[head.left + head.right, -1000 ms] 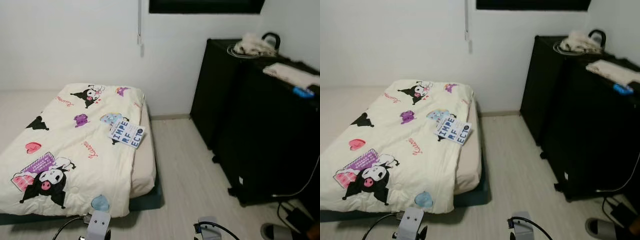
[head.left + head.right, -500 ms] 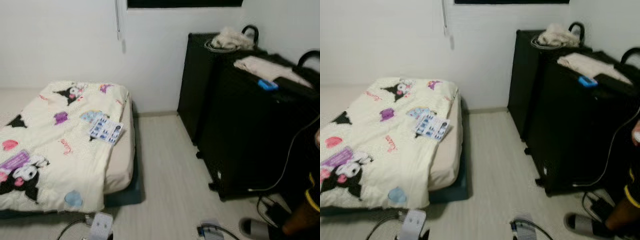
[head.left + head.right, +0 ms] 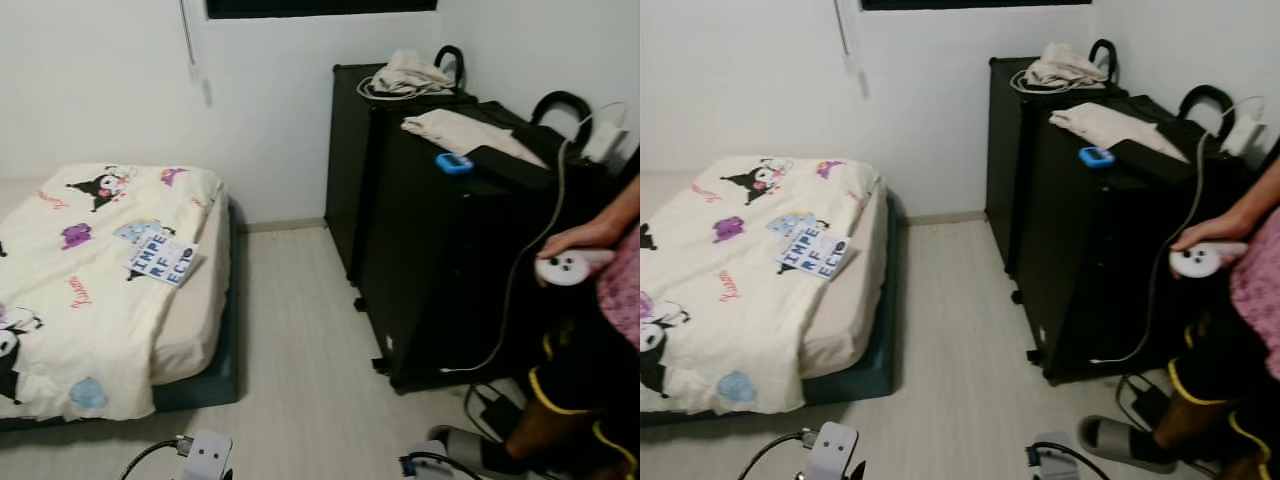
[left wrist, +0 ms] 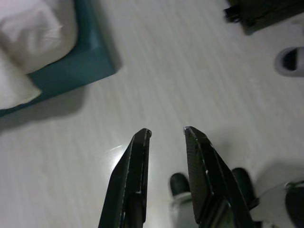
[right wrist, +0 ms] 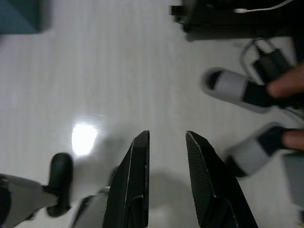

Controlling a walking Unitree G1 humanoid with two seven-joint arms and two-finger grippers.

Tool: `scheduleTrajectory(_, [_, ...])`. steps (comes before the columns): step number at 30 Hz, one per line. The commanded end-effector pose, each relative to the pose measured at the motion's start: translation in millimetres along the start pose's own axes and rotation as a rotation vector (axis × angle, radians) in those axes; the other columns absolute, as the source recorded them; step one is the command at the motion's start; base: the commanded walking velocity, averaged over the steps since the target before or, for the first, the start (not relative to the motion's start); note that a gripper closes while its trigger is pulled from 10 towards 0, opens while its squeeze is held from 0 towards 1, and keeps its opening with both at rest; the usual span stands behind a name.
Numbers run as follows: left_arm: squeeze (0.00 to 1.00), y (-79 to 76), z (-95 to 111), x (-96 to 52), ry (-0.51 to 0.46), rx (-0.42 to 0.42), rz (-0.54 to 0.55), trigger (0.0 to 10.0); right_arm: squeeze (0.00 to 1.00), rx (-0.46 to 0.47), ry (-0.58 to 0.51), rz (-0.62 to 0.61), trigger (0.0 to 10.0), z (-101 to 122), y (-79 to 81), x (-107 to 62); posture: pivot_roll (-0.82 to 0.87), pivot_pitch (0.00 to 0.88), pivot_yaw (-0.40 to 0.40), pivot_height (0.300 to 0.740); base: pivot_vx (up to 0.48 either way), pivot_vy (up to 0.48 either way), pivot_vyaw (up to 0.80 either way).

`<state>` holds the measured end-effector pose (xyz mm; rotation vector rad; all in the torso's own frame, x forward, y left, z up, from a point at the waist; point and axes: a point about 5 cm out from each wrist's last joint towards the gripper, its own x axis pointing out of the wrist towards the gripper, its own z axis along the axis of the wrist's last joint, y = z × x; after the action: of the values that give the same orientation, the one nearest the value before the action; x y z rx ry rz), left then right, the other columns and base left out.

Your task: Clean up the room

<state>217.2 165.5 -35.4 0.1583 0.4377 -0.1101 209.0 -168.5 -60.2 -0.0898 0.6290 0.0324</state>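
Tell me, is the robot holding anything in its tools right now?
No. The left tool and the right tool are both open, with nothing between their black fingers, hanging over the pale wooden floor.

A book [image 3: 162,257] lay on the mattress [image 3: 190,330] ahead-left of the left gripper [image 4: 166,134] (cabinets [image 3: 440,250] stood ahead-right).

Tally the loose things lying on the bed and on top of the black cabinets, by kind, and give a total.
Book on the bed: 1
Pale cloth bundles on the cabinets: 2
Small blue thing on the cabinets: 1
Flat black case on the cabinets: 1
White adapter on the cabinets: 1
Total: at least 6
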Motion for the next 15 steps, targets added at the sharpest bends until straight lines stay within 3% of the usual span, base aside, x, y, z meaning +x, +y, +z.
scheduleTrajectory(1, [0.0,-1.1,-7.9,-3.7,0.037,0.008,-0.02,10.0,0.0,0.008,0.014,0.012,10.0,-4.4,5.7,-1.7,0.05,0.133,-0.048,0.74,0.0,0.0,0.0])
scheduleTrajectory(4, [0.0,-2.4,-7.2,-3.8,0.033,0.014,-0.039,10.0,0.0,0.008,0.014,0.012,10.0,-4.4,5.6,-1.7,0.05,0.133,-0.048,0.74,0.0,0.0,0.0])
scheduleTrajectory(9, [0.0,-4.8,-6.4,-3.1,0.035,0.015,-0.044,10.0,0.0,0.007,0.012,0.012,10.0,-4.2,5.3,-1.7,0.05,0.133,-0.049,0.74,0.0,0.452,0.0])
scheduleTrajectory(15, [0.0,-5.0,-5.8,-2.2,0.039,0.022,-0.032,10.0,0.0,0.005,0.013,0.012,10.0,-4.2,4.9,-1.7,0.05,0.134,-0.049,0.74,0.0,0.0,0.0])
